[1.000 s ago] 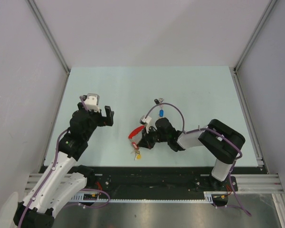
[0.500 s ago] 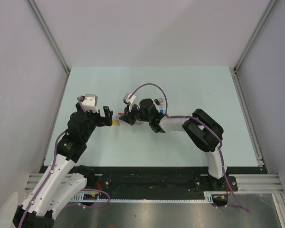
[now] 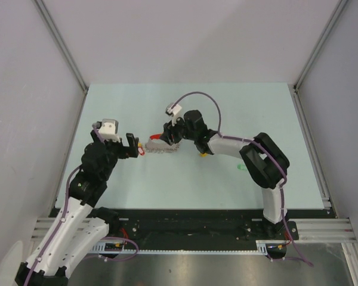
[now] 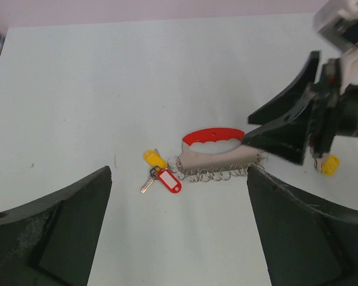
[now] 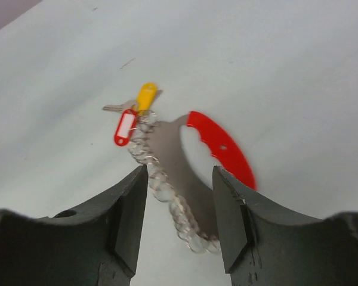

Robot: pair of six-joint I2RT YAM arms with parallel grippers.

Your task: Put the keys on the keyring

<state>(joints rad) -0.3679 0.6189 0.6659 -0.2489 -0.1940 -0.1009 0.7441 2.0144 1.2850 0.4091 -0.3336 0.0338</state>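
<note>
**Keyring [image 4: 218,156] flat on tabletop [image 3: 256,113], right jaws open above one end**

Keyring was seen lying mid-tabletop between the two arms. Red curved band was on the far side in the top view. Grey plate and wire loops ran along the near side.

Right jaws were found partly open, with both fingers at the keyring's end. Plate and loops lay on the tabletop below, not in the gap. The fingers were not clamped on the keyring. In the left wrist view, one right fingertip was seen at the keyring's end, touching it or just short of it.

Left jaws were held wide open with nothing between them. They were pointed at the keyring's opposite end from high above the tabletop. No contact with the keys or the loops was visible.

Keys:
- Red-tagged key [image 4: 169,180] and yellow-tagged key [image 4: 154,158] were seen touching each other. Both lay against the last loop at the end nearest the left arm [image 3: 89,173]. Whether either was threaded onto a loop could not be told.
- Second yellow tag [image 4: 330,165] was seen on the tabletop just beside the right jaws, apart from the keyring. Its key was not made out.
- Green tag [image 3: 241,166] was seen on the tabletop next to the right arm [image 3: 259,158], well apart from the keyring. It was too small for detail.
</note>
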